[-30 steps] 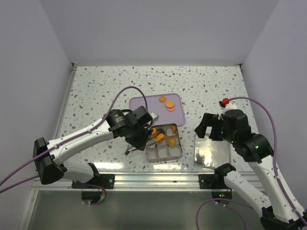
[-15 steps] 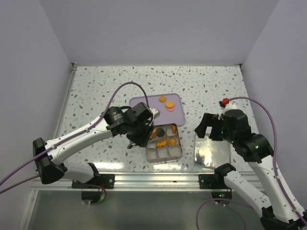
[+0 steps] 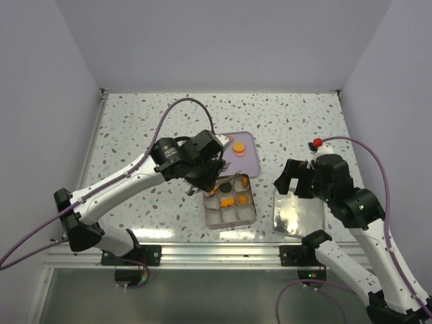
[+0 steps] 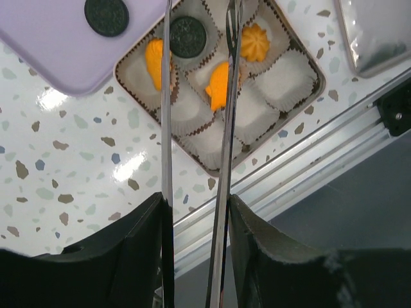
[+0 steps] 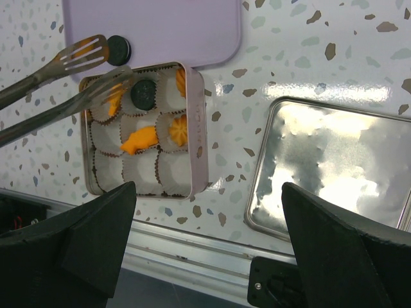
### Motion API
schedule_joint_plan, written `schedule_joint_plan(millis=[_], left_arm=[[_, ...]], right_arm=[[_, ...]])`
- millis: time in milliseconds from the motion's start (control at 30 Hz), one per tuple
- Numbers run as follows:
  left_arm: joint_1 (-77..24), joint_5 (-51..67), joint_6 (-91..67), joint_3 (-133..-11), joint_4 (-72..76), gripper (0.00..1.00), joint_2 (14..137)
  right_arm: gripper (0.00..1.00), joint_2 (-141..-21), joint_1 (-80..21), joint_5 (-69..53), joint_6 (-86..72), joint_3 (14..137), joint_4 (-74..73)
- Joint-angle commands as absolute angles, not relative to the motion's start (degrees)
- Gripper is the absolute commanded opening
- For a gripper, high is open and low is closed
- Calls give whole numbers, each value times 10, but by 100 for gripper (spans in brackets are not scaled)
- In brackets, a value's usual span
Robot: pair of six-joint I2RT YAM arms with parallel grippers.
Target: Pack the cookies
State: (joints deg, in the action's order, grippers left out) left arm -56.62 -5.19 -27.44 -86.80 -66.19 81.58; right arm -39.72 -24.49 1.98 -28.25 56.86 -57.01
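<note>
A pink tin (image 3: 250,196) lined with white paper cups holds several cookies: orange ones (image 4: 218,83) and a black one (image 4: 187,36). A black cookie (image 4: 106,14) lies on the purple tray (image 3: 251,162); an orange-pink one (image 3: 239,147) lies further back on it. My left gripper (image 3: 214,170) (image 4: 196,212) is shut on metal tongs (image 4: 227,115), whose tips stand apart over the tin's far-left corner and the tray edge (image 5: 83,54). My right gripper (image 3: 289,181) (image 5: 207,192) is open and empty, above the table between tin and lid.
A shiny metal lid (image 3: 297,212) (image 5: 327,167) lies on the table right of the tin. The aluminium rail (image 3: 223,253) runs along the near edge. White walls close in the left, back and right.
My left gripper has risen and moved back from the tin's left side toward the purple tray, carrying the tongs. The right arm has not moved.
</note>
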Motion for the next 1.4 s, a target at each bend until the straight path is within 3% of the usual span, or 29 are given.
schedule_joint_plan(millis=[0, 567, 1367], left_arm=[[-556, -84, -265, -920, -664, 48, 859], [-462, -44, -212, -1043, -593, 47, 1047], [-422, -11, -207, -1111, -566, 49, 1158]], right_arm=[[99, -396, -248, 20, -282, 572, -562], [99, -400, -248, 52, -280, 589, -579], [99, -432, -248, 56, -259, 591, -569]])
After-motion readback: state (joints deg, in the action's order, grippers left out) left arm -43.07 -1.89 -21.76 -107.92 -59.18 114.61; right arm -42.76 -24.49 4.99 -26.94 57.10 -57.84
